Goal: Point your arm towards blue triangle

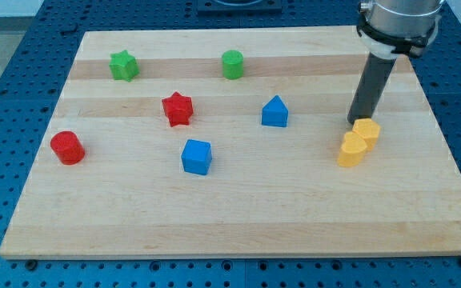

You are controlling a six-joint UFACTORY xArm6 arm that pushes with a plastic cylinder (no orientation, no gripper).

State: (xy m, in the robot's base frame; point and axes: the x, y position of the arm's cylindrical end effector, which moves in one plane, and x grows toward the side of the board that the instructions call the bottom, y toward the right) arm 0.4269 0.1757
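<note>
**Tip parked by the yellow pair, blue triangle well off to the view's left**

Nearest the camera sits the blue cube point(197, 156), low on the wooden board point(238, 228). Up and to its right is the task's thing, the blue triangle point(274, 112), a house-like peaked block standing alone near the board's middle with bare wood all round it.

Outward from there: the red star point(178, 109) lies to the triangle's left, the green cylinder point(232, 64) above it toward the view's top, the green star point(123, 66) farther left, and the red cylinder point(67, 147) near the left edge.

My tip point(354, 122) is well apart from the triangle, on the view's right, touching or just beside the upper of two yellow blocks point(358, 141), which press against each other. The rod has no fingers, so nothing is held; it only pushes.

The risk, as I judge it, is at the start: any downward drift would shove the yellow blocks. A straight leftward path looks clear, but overshooting would knock the triangle away.
</note>
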